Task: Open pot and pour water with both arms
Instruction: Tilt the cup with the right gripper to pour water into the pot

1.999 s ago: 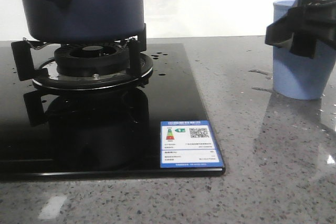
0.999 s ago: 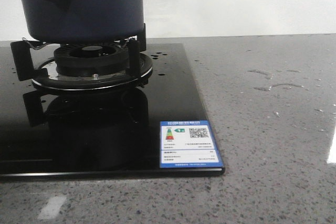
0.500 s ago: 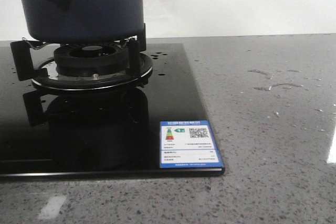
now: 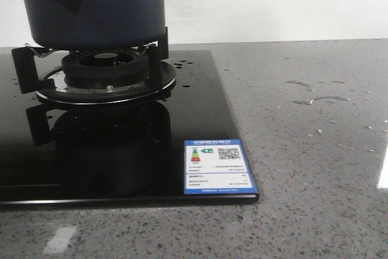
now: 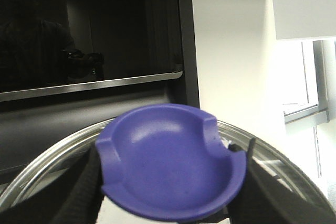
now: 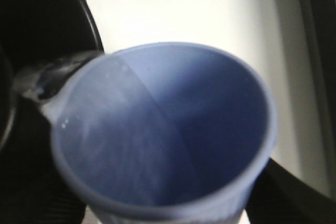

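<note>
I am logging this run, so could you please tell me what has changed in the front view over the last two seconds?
The pale blue cup and the right gripper holding it have left the front view; the cup now shows only at the right wrist, tilted and pouring. The pot, stove and counter stayed as they were.

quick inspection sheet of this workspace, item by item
surface: grey speckled counter with water drops and smears; black glass hob also spotted
job's things: dark blue pot sits on the burner stand; lid held off it; pale blue cup held tilted, water inside
clutter: blue energy label on the hob corner
grippers: left end effector grips the lid, right end effector grips the cup
cables: nothing seen
surroundings: white wall, dark window
</note>
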Motion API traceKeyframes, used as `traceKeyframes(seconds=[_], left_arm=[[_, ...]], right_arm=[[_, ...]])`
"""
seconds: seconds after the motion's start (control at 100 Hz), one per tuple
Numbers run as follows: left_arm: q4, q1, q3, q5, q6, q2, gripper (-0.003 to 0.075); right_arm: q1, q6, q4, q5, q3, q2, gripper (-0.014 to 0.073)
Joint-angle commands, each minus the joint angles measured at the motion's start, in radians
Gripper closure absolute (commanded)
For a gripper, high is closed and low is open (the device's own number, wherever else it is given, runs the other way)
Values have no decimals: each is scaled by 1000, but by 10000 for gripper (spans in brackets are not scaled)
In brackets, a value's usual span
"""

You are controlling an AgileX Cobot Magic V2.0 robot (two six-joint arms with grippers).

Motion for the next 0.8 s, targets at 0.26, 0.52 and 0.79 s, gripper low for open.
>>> traceKeyframes(seconds=[0.26, 0.52, 0.79], left_arm=[[-66, -8, -34, 19, -12, -10, 510], [-66, -8, -34, 22, -12, -10, 510], [-61, -8, -34, 22, -12, -10, 510]], right_arm=[[-1, -2, -483, -28, -41, -50, 437], [-1, -2, -673, 20, -51, -50, 437], [-1, -1, -688, -3, -132, -50, 437]])
